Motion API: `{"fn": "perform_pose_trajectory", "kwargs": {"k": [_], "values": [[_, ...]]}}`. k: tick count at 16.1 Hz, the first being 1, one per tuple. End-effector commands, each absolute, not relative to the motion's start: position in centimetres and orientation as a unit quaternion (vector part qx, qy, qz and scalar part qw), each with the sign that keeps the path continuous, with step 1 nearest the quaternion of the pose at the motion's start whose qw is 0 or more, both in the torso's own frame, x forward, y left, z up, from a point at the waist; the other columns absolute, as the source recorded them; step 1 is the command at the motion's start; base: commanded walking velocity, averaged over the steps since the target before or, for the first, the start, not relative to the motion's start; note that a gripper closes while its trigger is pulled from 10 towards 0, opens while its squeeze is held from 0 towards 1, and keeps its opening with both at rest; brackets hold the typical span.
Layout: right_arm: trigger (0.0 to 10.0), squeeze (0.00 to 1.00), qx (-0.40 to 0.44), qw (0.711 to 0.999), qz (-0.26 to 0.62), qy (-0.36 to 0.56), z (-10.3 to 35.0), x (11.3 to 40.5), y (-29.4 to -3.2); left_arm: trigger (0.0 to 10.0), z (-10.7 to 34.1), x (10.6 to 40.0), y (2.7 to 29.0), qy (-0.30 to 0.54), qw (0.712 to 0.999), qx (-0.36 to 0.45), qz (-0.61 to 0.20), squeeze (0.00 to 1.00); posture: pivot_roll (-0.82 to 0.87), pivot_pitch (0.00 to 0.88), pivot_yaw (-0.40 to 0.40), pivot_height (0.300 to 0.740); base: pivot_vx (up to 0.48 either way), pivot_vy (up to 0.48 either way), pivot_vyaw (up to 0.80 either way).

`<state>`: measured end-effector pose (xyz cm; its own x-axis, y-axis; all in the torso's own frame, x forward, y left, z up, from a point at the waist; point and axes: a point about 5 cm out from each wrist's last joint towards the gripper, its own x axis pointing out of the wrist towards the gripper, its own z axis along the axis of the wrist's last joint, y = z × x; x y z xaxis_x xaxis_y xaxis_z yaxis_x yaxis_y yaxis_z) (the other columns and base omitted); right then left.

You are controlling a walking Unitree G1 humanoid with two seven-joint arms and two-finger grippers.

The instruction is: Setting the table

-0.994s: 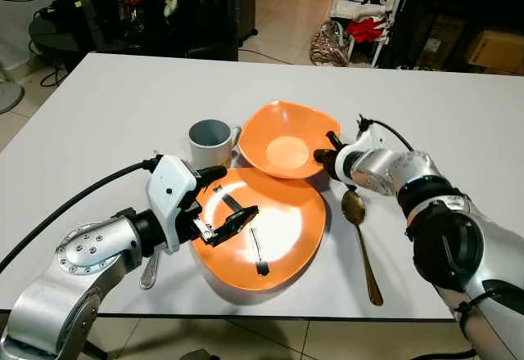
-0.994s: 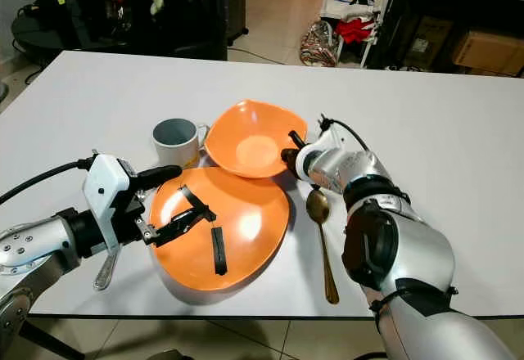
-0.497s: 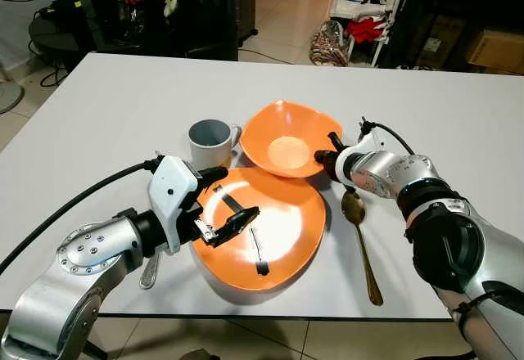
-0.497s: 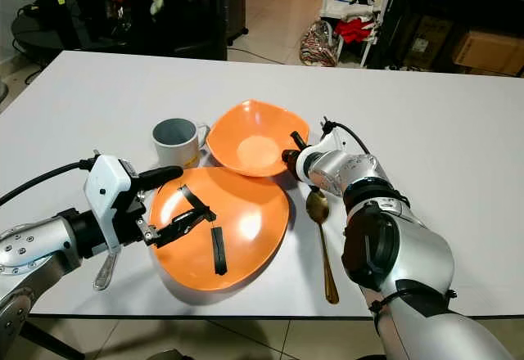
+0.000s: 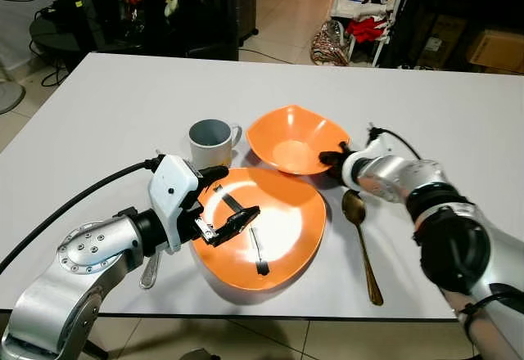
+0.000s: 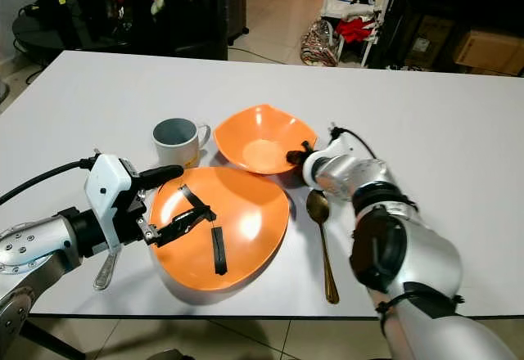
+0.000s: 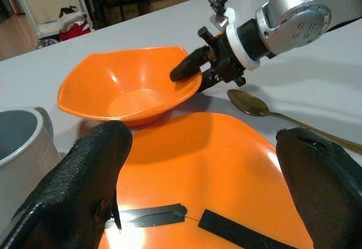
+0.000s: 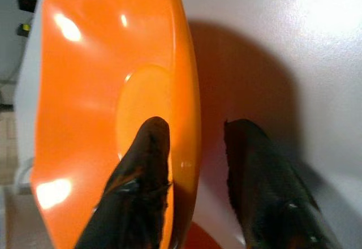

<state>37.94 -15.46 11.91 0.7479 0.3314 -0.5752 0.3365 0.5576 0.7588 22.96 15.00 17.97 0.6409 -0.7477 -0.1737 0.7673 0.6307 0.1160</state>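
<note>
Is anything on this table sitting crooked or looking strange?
Yes. The bowl is tipped, its near edge overlapping the plate, with the right tool open astride its rim. The plate also has black strips across it.

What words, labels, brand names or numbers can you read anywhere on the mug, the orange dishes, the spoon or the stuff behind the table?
None can be read.
Mug: plain, no print seen.
Orange bowl and orange plate: no lettering; the plate bears only black tape strips.
Gold spoon: no marking seen.
Cardboard box and the clutter behind the white table: too small and blurred for any print to be made out.
</note>
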Motion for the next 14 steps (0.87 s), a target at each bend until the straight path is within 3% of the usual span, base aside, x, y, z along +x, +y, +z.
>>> {"fn": "perform_pose_trajectory", "kwargs": {"k": [1,7,8,10,11,12,14], "values": [[10.0,0.99,0.479,0.808,0.011,0.345,12.8,38.2,-16.1,10.0,18.0,23.0,14.8,0.054,0.898,0.093,-0.427,0.00,-0.01,0.027,-0.014,0.740,0.000,0.000,0.00],[10.0,0.95,0.493,0.789,0.052,0.364,14.3,37.4,-18.7,10.0,17.7,23.0,14.7,0.053,0.898,0.089,-0.427,0.00,-0.04,0.002,-0.007,0.740,0.000,0.000,0.00],[10.0,0.88,0.493,0.785,0.070,0.369,15.0,37.0,-19.5,10.0,17.6,22.9,14.6,0.053,0.898,0.087,-0.428,0.00,-0.04,0.000,-0.004,0.740,0.000,0.000,0.00],[10.0,0.58,0.480,0.791,0.087,0.370,15.9,36.1,-20.7,10.0,17.5,22.8,14.5,0.054,0.898,0.084,-0.428,0.00,-0.05,0.000,-0.009,0.740,0.000,0.000,0.00],[10.0,0.00,0.462,0.805,0.084,0.362,16.1,35.6,-21.4,10.0,17.4,22.7,14.4,0.054,0.899,0.082,-0.427,0.00,-0.05,0.000,-0.010,0.740,0.000,0.000,0.00],[10.0,0.00,0.426,0.831,0.072,0.350,16.5,34.6,-22.5,10.0,17.4,22.6,14.4,0.055,0.903,0.078,-0.419,0.00,-0.05,0.000,-0.011,0.740,0.000,0.000,0.00],[10.0,0.00,0.295,0.934,0.034,0.199,19.6,31.8,-23.9,10.0,17.6,22.7,14.8,0.045,0.927,0.073,-0.365,0.00,-0.06,0.000,-0.002,0.740,0.000,0.000,0.00]]}}
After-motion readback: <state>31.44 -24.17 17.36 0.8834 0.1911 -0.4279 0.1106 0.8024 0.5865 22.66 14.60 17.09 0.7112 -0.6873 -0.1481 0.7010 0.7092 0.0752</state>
